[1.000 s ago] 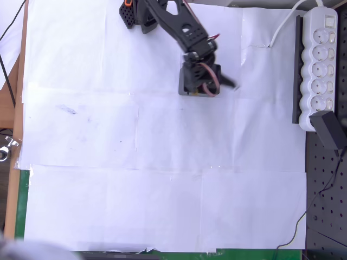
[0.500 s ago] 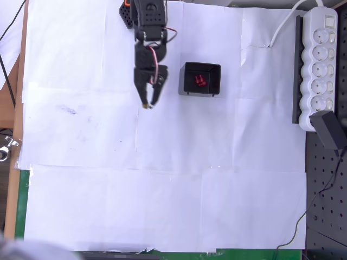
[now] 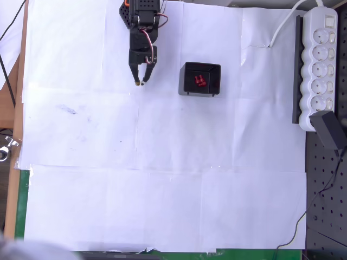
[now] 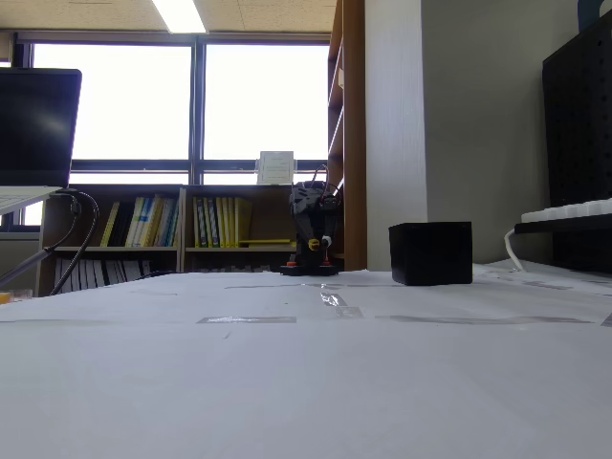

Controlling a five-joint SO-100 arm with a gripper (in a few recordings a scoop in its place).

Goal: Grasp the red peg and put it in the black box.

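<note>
The red peg (image 3: 199, 80) lies inside the black box (image 3: 216, 72) beside its twin; the hand (image 3: 139, 82), narrowly parted and empty, hangs left of it.

It looked like an office or a university lab room. Low bookshelves (image 4: 182, 229) full of books ran under wide windows (image 4: 191, 100), a ceiling strip light (image 4: 182, 14) glowed above, and a white power strip (image 3: 320, 65) lay beside the paper-covered surface (image 3: 162, 189).

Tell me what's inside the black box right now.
In the overhead view, two red pegs lie side by side inside the black box. In the fixed view its wall hides the interior.
</note>
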